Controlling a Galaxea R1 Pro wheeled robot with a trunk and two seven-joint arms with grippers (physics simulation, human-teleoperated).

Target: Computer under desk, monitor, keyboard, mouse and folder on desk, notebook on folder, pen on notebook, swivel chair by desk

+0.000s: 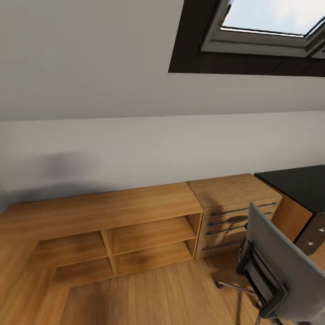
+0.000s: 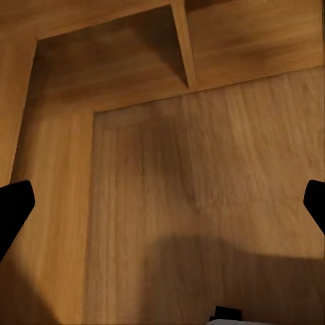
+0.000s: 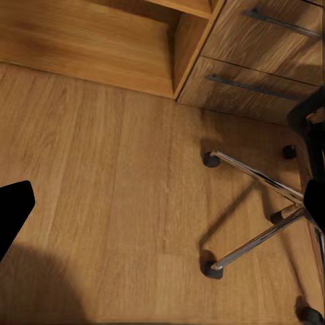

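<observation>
The grey swivel chair (image 1: 280,266) stands at the lower right of the head view, its tall back toward me and its seat hidden. Its chrome star base (image 3: 261,203) on castors spreads over the wood floor in the right wrist view. A corner of the black desk (image 1: 298,185) shows at the right edge, with knobbed drawers below. My left gripper (image 2: 162,210) is open over bare floor, and my right gripper (image 3: 162,210) is open near the chair base. The computer, monitor, keyboard, mouse, folder, notebook and pen are out of view.
A low light-wood cabinet (image 1: 122,225) with open shelves runs along the wall and turns down the left side. A wooden drawer unit (image 1: 234,212) stands between it and the desk. A skylight (image 1: 271,22) sits in the sloped ceiling. Open floor (image 1: 158,293) lies before the cabinet.
</observation>
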